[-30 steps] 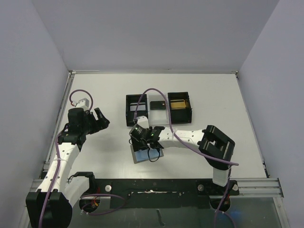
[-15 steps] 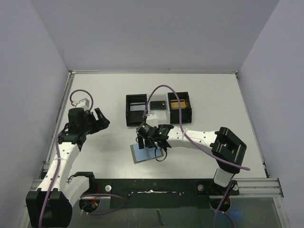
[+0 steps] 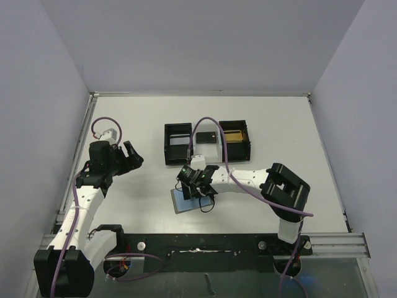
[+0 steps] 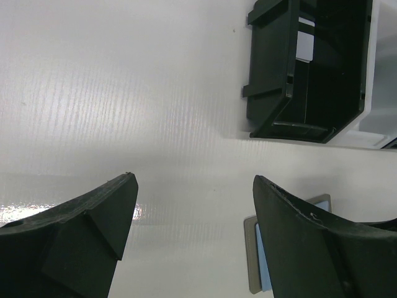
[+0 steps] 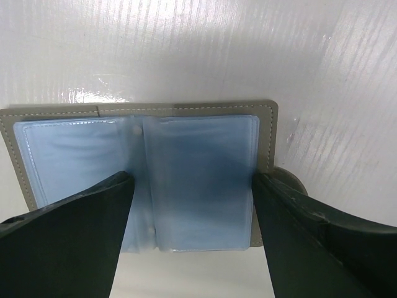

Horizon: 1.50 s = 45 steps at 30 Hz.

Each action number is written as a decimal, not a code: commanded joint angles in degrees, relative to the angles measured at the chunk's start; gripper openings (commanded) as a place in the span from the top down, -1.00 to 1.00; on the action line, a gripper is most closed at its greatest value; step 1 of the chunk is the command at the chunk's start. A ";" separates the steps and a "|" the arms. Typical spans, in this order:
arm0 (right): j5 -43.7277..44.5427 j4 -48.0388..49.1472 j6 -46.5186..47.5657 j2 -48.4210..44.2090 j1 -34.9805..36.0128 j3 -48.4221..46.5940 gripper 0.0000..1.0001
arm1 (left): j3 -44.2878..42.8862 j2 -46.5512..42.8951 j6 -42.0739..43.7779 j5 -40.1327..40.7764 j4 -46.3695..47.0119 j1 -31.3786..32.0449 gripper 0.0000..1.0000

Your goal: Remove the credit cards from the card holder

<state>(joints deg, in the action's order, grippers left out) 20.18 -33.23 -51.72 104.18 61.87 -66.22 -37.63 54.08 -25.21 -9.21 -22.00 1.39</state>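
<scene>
Currently the card holder (image 5: 142,180) lies spread open on the table (image 3: 279,124), just on the near side of the black tray (image 3: 166,144), its two pale blue pocket panels facing up. The right gripper (image 5: 192,186) hangs low over it, fingers wide apart and straddling the right-hand panel, gripping nothing. Well left of the tray, the left gripper (image 4: 193,186) is also spread and holds nothing.
</scene>
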 commanded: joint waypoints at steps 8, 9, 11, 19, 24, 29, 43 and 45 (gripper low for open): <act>-0.44 1.35 0.44 1.26 0.17 -0.69 -0.07 | -1.05 0.24 0.25 -0.75 2.39 -0.31 -0.51; -0.28 1.50 0.48 0.88 0.10 -0.67 0.01 | -1.05 0.36 0.25 -0.73 2.33 -0.32 -0.51; 0.01 1.43 0.49 0.30 0.12 -0.83 0.11 | -1.05 0.45 0.25 -0.83 2.39 -0.25 -0.51; 1.70 0.55 2.72 -4.98 0.27 -3.29 -0.40 | -1.13 1.02 0.25 -1.16 2.37 -0.26 -0.51; 7.83 -0.10 6.18 -14.06 -0.54 -4.78 -0.76 | -1.30 1.06 0.47 -2.05 2.60 -0.25 -0.51; 11.56 1.52 11.10 -23.92 -8.64 -0.20 -0.89 | -1.52 0.28 0.32 -1.70 3.06 -0.25 -0.51; -3.44 13.66 26.66 -55.05 -49.25 18.37 -0.95 | -9.76 -4.91 -2.88 14.62 -3.64 -0.24 -0.51; -5.34 13.16 31.68 -57.00 -49.40 15.32 -0.95 | -13.47 -4.50 -2.62 16.53 -6.16 -0.18 -0.51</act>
<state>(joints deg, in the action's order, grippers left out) 21.30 -25.56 -30.37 51.86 13.45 -46.28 -42.28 49.76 -27.40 0.51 -25.32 1.39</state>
